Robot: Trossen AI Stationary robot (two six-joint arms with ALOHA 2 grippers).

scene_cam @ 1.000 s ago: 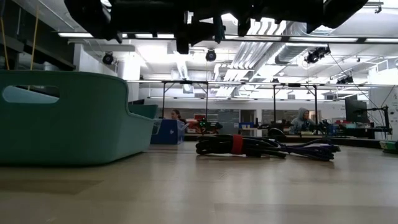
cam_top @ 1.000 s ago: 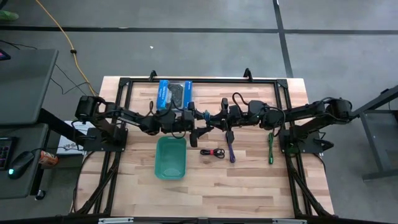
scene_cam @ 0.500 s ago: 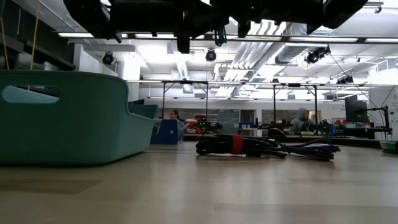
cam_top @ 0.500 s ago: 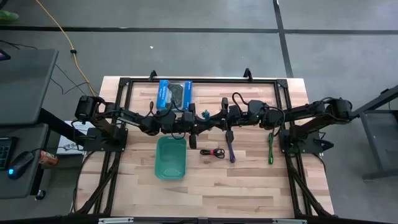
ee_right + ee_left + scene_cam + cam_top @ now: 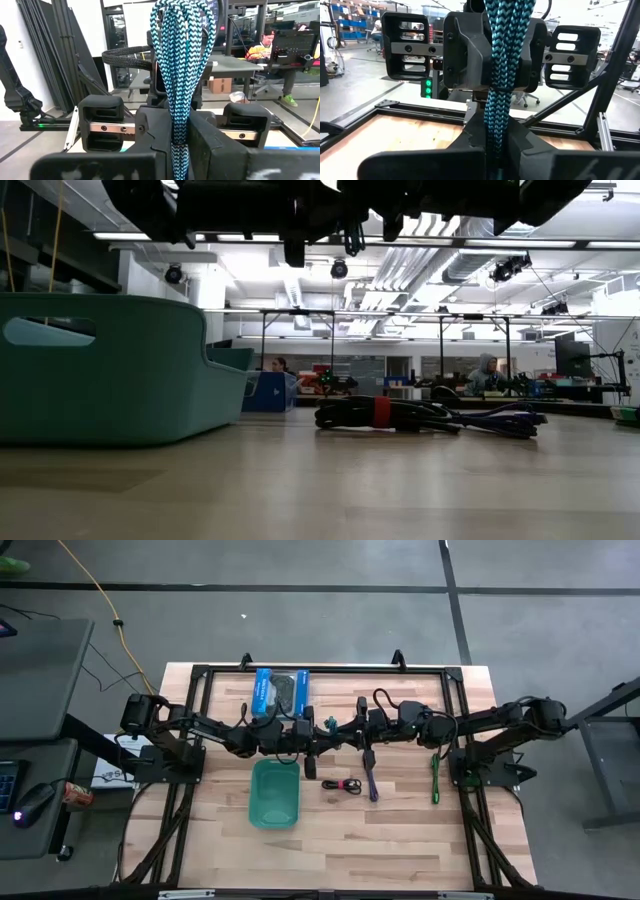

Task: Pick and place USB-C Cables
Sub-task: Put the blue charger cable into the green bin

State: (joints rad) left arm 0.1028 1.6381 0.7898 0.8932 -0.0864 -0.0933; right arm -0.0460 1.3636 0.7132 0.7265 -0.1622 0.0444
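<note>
Both grippers, left [image 5: 490, 150] and right [image 5: 179, 145], clamp one blue-teal braided cable [image 5: 182, 60].

The left gripper [image 5: 322, 734] was closed from about half open onto the blue-teal cable [image 5: 501, 75], which was already pinched by the right gripper [image 5: 336, 732] above the table.

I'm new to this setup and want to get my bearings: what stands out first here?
Both grippers meet in mid-air above the table's middle, the left gripper and the right gripper each shut on the same blue-teal cable. Below them the teal bin sits beside the black cable with a red tie and the purple cable; the green cable lies farther right.
</note>
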